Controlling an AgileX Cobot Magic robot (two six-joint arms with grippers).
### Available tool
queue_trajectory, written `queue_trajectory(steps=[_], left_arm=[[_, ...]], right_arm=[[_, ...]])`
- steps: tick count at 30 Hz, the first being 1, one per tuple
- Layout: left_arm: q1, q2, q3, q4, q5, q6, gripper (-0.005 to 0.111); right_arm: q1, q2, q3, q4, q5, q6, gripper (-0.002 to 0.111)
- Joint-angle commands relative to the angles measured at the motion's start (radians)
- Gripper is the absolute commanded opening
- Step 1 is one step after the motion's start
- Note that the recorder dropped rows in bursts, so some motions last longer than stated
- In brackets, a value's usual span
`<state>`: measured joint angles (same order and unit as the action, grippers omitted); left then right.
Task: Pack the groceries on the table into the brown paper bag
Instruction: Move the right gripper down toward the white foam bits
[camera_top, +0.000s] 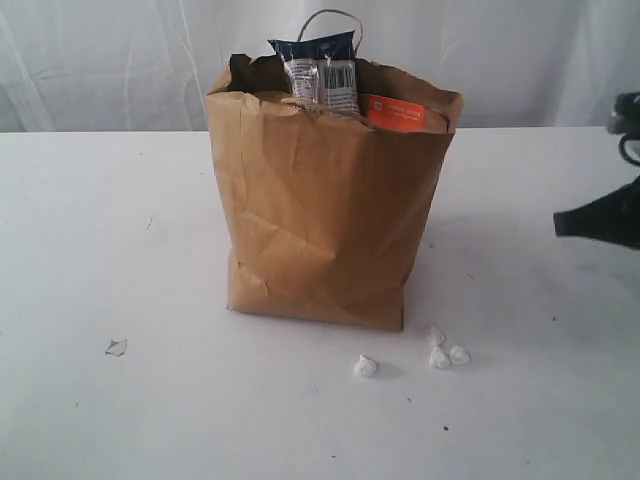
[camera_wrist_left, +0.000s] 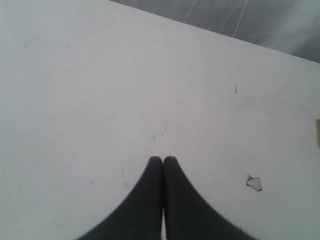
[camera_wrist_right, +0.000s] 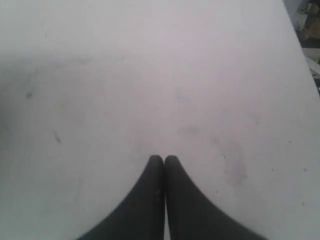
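The brown paper bag (camera_top: 325, 210) stands upright in the middle of the white table (camera_top: 110, 230). A long navy packet (camera_top: 318, 68) sticks up out of its mouth, and the orange label of a brown pouch (camera_top: 392, 112) shows at the rim on the right. Other groceries, small white garlic bulbs, still lie on the table in front of the bag. My right gripper (camera_top: 560, 224) hangs at the right edge of the exterior view, well clear of the bag; over bare table, my right gripper (camera_wrist_right: 163, 159) is shut on nothing. My left gripper (camera_wrist_left: 162, 160) is also shut and empty above bare table, outside the exterior view.
Several small white garlic bulbs (camera_top: 440, 350) lie on the table in front of the bag, one (camera_top: 366, 367) a little apart. A chipped spot (camera_top: 116, 347) marks the tabletop at the front left, the same chipped spot (camera_wrist_left: 254, 183) near the left gripper. A white curtain (camera_top: 120, 60) hangs behind.
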<state>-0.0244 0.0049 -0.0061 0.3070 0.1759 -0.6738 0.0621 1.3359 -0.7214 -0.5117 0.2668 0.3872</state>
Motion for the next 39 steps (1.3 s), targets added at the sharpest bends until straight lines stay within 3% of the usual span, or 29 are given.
queue_trajectory(steps=[1,7,14,16,18,20,21,24,39], left_arm=[[0.003,-0.005,0.006,0.004,0.001,0.0,0.0],[0.003,-0.005,0.006,0.004,0.001,0.0,0.0],[0.003,-0.005,0.006,0.004,0.001,0.0,0.0],[0.003,-0.005,0.006,0.004,0.001,0.0,0.0],[0.003,-0.005,0.006,0.004,0.001,0.0,0.0],[0.003,-0.005,0.006,0.004,0.001,0.0,0.0],[0.003,-0.005,0.006,0.004,0.001,0.0,0.0],[0.003,-0.005,0.006,0.004,0.001,0.0,0.0],[0.003,-0.005,0.006,0.004,0.001,0.0,0.0]], right_arm=[[0.008,0.047,-0.005,0.246,0.159,-0.387,0.0],[0.008,0.123,-0.014,0.47,0.383,-0.571,0.0],[0.008,0.132,-0.05,0.794,0.383,-0.81,0.0],[0.028,0.132,-0.045,0.868,0.383,-0.96,0.009],[0.085,0.134,-0.043,0.897,0.378,-1.028,0.036],[0.146,0.134,-0.043,0.905,0.325,-1.041,0.055],[0.176,0.134,-0.043,0.906,0.287,-1.044,0.056],[0.253,0.193,-0.043,0.9,0.16,-1.115,0.055],[0.256,0.341,-0.043,0.902,0.136,-1.115,0.042]])
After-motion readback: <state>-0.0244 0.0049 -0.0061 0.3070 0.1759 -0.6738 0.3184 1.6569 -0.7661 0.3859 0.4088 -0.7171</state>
